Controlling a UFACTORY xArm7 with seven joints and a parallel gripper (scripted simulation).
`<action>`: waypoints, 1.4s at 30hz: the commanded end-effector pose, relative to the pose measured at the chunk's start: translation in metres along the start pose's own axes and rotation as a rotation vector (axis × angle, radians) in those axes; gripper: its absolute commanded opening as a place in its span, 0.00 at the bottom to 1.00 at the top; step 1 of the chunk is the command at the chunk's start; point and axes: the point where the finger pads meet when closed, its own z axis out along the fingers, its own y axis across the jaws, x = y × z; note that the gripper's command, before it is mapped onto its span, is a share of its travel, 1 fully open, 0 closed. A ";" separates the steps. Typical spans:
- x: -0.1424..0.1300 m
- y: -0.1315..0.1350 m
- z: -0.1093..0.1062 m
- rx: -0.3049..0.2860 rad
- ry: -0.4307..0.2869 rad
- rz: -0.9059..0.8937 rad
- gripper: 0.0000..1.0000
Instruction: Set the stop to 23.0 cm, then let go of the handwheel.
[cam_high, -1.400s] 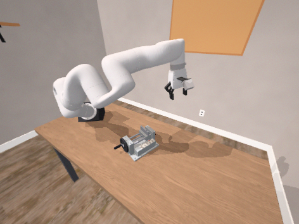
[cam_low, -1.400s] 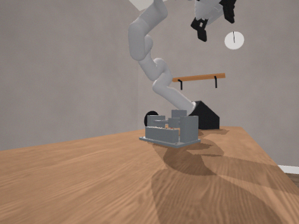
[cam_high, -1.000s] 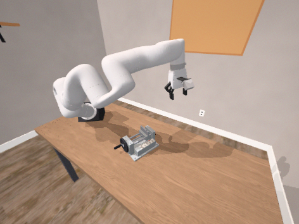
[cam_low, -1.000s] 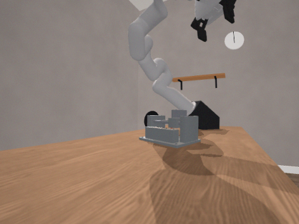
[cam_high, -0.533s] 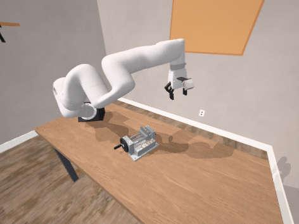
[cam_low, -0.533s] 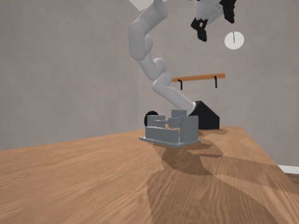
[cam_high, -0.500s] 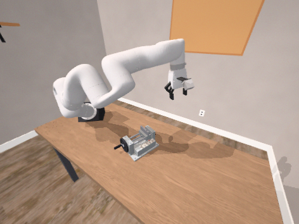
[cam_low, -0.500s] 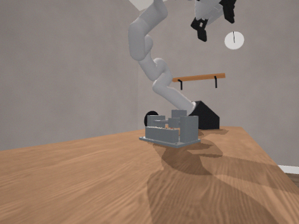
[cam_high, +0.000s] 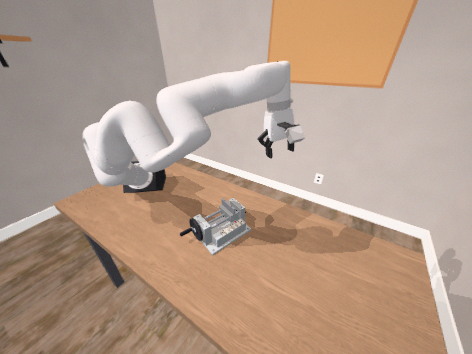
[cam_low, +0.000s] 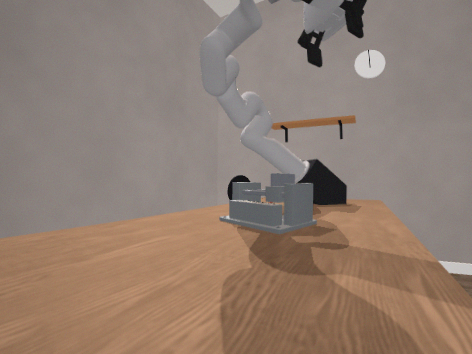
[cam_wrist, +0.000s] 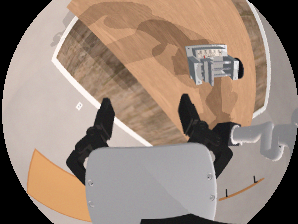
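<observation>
From where I stand, the nearest thing is a long wooden table with a brown grained top (cam_high: 300, 300) (cam_low: 125, 290) (cam_wrist: 165, 102), with a dark straight leg (cam_high: 106, 262) under its near edge. On it sits a grey metal fixture (cam_high: 231, 235) (cam_low: 255, 213) (cam_wrist: 195, 72), a flat base plate carrying an upright block at each end and round rods between them. At one end of the fixture is a round black handwheel (cam_high: 196, 229) (cam_low: 239, 184) (cam_wrist: 241, 68), its dark crank handle (cam_high: 186, 232) sticking outward, with nothing gripping it. Along the rods stands a grey upright plate, which I take for the stop (cam_wrist: 211, 71), closer to the fixture's end opposite the handwheel. A pale strip with tiny marks (cam_high: 232, 228) (cam_wrist: 210, 52) runs along the fixture's side, too small for me to read. High above the fixture and well apart from it hangs the black-fingered gripper (cam_high: 280, 151) (cam_low: 335, 50) (cam_wrist: 145, 103), fingers spread wide with nothing between them. Its smooth white jointed arm (cam_high: 215, 92) (cam_low: 215, 65) (cam_wrist: 252, 134) reaches over from a black angular base (cam_high: 157, 182) (cam_low: 327, 185) (cam_wrist: 227, 134) beyond the fixture's handwheel side. Farthest off, on the wall behind the fixture, are a small white outlet (cam_high: 318, 178) (cam_wrist: 79, 106) and a flat orange panel (cam_high: 340, 40) (cam_wrist: 52, 185).
</observation>
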 end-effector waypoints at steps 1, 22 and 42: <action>0.024 0.043 -0.011 0.001 -0.006 0.145 1.00; 0.054 0.199 -0.006 -0.047 -0.015 0.610 1.00; 0.017 0.353 0.041 -0.131 -0.011 1.091 1.00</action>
